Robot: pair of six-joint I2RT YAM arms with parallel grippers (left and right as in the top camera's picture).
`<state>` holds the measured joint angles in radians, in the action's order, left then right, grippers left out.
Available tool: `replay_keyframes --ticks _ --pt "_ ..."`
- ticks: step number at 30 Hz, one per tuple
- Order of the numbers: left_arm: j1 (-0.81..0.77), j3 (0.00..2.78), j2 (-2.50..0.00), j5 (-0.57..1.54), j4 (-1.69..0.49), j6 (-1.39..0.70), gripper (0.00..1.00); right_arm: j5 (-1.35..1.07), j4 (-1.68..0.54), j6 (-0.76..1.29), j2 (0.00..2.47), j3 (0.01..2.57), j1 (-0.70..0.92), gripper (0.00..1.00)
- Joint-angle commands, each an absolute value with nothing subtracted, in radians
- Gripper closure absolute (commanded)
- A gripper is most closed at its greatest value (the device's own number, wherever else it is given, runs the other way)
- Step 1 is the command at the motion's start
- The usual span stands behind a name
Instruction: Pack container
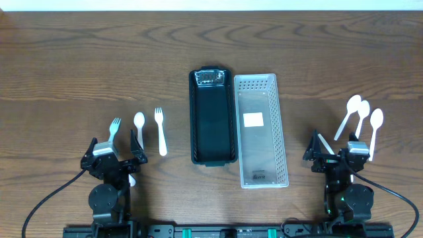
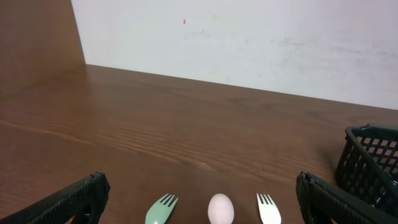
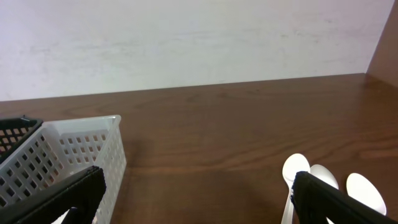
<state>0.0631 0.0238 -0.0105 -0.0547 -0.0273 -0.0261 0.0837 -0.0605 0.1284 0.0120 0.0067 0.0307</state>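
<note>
I find the black basket (image 1: 193,119) at mid-surface, long side touching the white basket (image 1: 283,132) on its right. Something small lies at the black basket's far end; the overhead view is too coarse for me to identify it. A green fork (image 1: 114,132), a white spoon (image 1: 139,127) and a white fork (image 1: 160,131) lie side by side just ahead of the left jaws. Three white spoons (image 1: 362,116) lie fanned ahead of the right jaws. Both pairs of jaws stand wide apart, holding nothing.
</note>
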Motion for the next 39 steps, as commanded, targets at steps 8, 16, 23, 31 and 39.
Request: replay_keyframes --ticks 8,16,23,31,39 --pt "0.067 0.005 -0.015 -0.06 -0.066 -0.052 0.02 0.07 -0.063 0.119 0.007 0.006 0.036 0.01" --pt "0.067 0.144 -0.17 -0.06 -0.073 -0.174 0.02 0.109 -0.071 0.212 0.086 0.134 0.012 0.01" --pt "0.067 0.488 -0.588 -0.06 -0.222 -0.178 0.02 0.1 -0.314 0.165 0.431 0.497 -0.01 0.01" --pt "0.067 0.94 -1.025 -0.059 -0.578 -0.2 0.02 0.071 -0.744 0.117 0.875 0.958 -0.01 0.01" --pt "0.067 1.023 -1.142 -0.059 -0.651 -0.2 0.02 -0.049 -0.95 0.136 1.019 1.035 -0.025 0.01"
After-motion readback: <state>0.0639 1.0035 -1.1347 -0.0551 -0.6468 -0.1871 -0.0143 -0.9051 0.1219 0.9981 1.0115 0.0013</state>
